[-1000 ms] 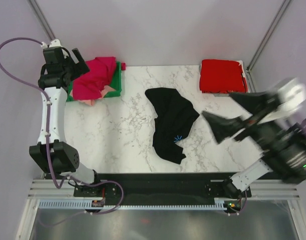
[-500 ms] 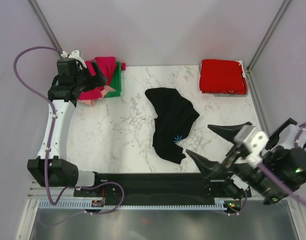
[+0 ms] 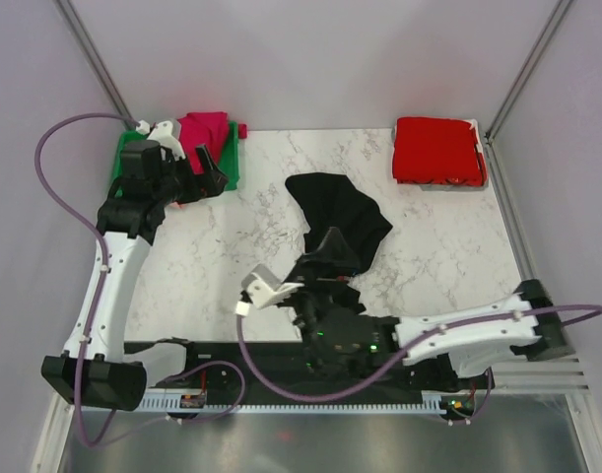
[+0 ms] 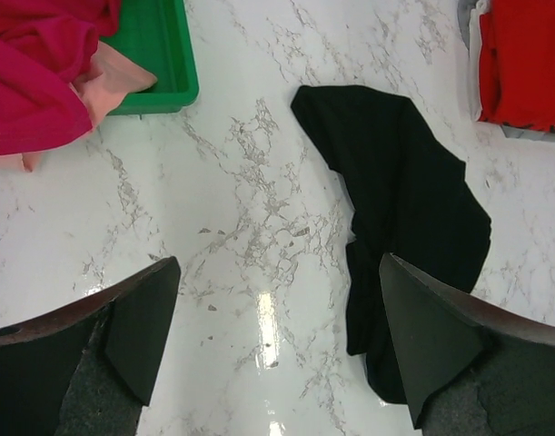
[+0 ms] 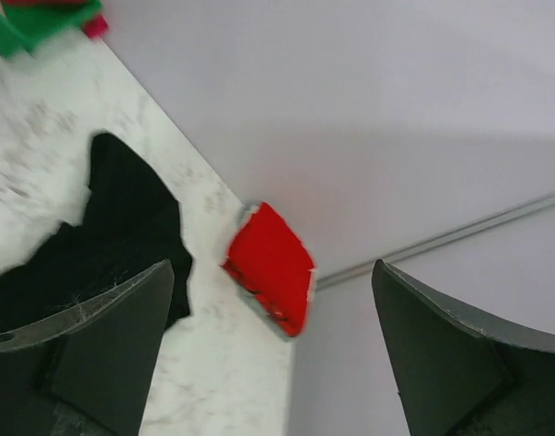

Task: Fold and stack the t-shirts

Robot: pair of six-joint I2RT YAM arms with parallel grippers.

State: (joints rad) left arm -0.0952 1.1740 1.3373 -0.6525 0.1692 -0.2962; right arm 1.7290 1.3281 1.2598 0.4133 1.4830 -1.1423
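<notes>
- Nearest the arm bases: right claw (image 5: 272, 291), spread wide and empty, above the near end of the black tee (image 3: 352, 219). Aimed more toward the far wall than down at the cloth. Not touching.
- Middle of the worktop (image 3: 222, 256): the black tee, lying as a crumpled, unfolded heap stretched from near to far. Near end hidden under the right arm in the overhead view.
- Handling, as a judgement: light, limp cloth with no stiffness of its own. Bound to sag and trail if lifted at one point. Little risk of slipping from the pads, and nothing fragile.
- Where to take hold: probably two points well apart along an outer edge, one per claw, at the hem or shoulders once they can be made out. A pinch in the middle of the heap would likely gather several layers and worsen the bunching.
- Far left: left claw (image 4: 279, 272), likewise wide and holding nothing, raised just beside the green bin (image 4: 159, 54) and looking down over bare marble toward the black tee.
- In that bin: magenta tee (image 4: 32, 82) with a peach tee (image 4: 113, 86) under it, both unfolded and spilling over the rim.
- Far right corner: red tee (image 3: 438, 150), folded flat, well apart from the rest. Likely the base of the stack.
</notes>
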